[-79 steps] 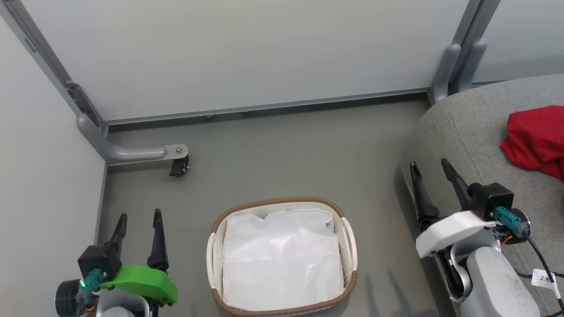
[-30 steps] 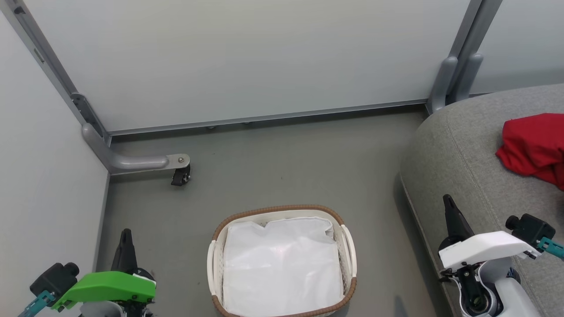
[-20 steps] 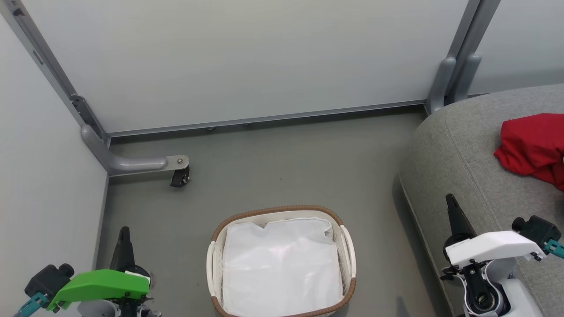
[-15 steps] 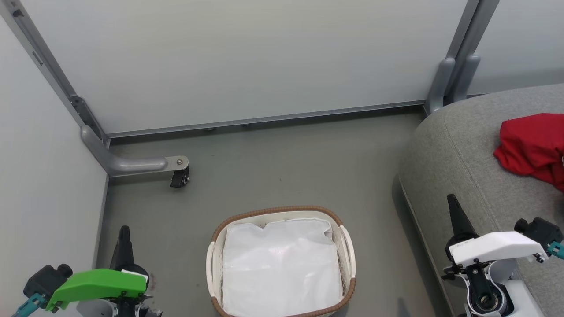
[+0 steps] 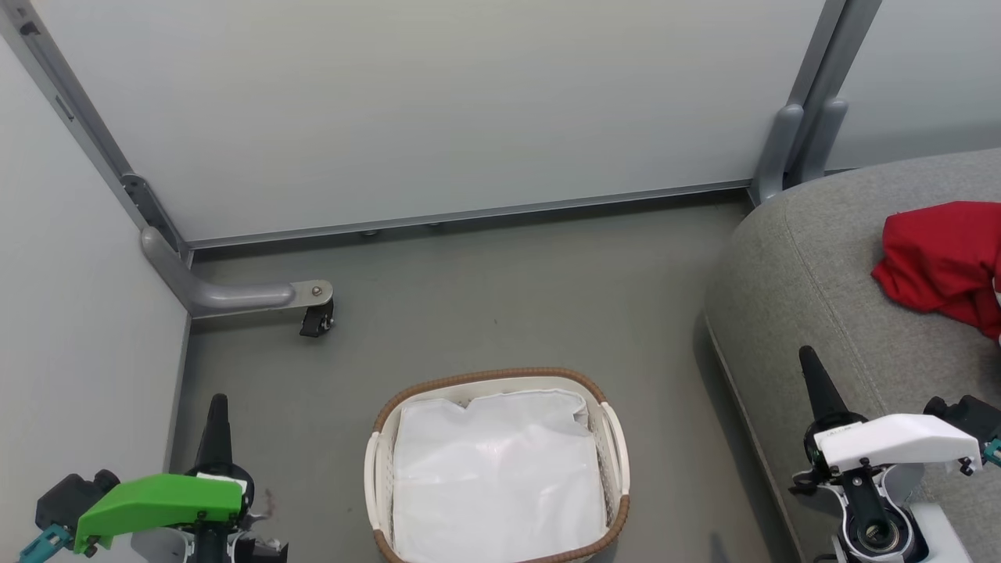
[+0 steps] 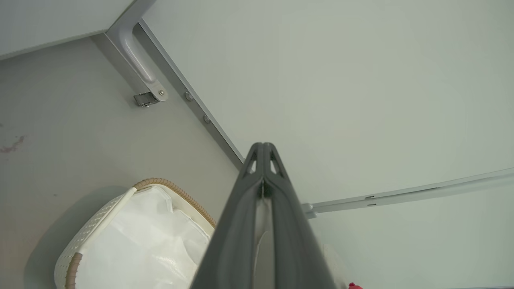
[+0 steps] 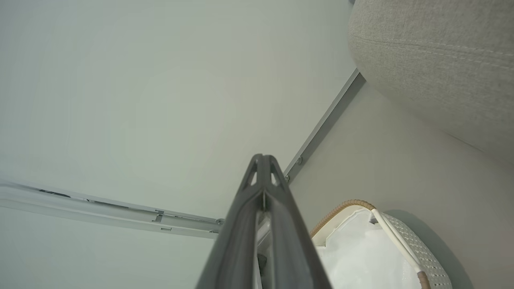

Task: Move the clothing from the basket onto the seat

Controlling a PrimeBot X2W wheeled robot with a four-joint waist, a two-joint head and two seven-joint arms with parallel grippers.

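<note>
The red clothing [image 5: 942, 266] lies bunched on the light-grey seat [image 5: 813, 266] at the right edge of the head view. On the floor at bottom centre stands the white basket [image 5: 612, 438] with its brown rim, holding just its white cloth liner [image 5: 500, 477]. My left gripper [image 5: 216, 407] is at the lower left, shut and empty, left of the basket. My right gripper [image 5: 810, 366] is at the lower right, shut and empty, beside the seat's front edge. Each wrist view has its fingers pressed together: left gripper [image 6: 263, 146], right gripper [image 7: 263, 157]. The basket [image 6: 100, 224] also appears in the left wrist view, and the basket [image 7: 405, 245] and seat [image 7: 437, 56] in the right wrist view.
Pale partition panels [image 5: 438, 102] close off the back and left. A grey metal foot with a caster [image 5: 317, 317] juts onto the grey floor [image 5: 500, 289] at the left. Another grey post [image 5: 798, 133] stands by the seat's far corner.
Both grippers have closed from open since the earliest frame and both arms have drawn back toward the bottom corners. The camera has shifted slightly. The clothing and basket have not moved.
</note>
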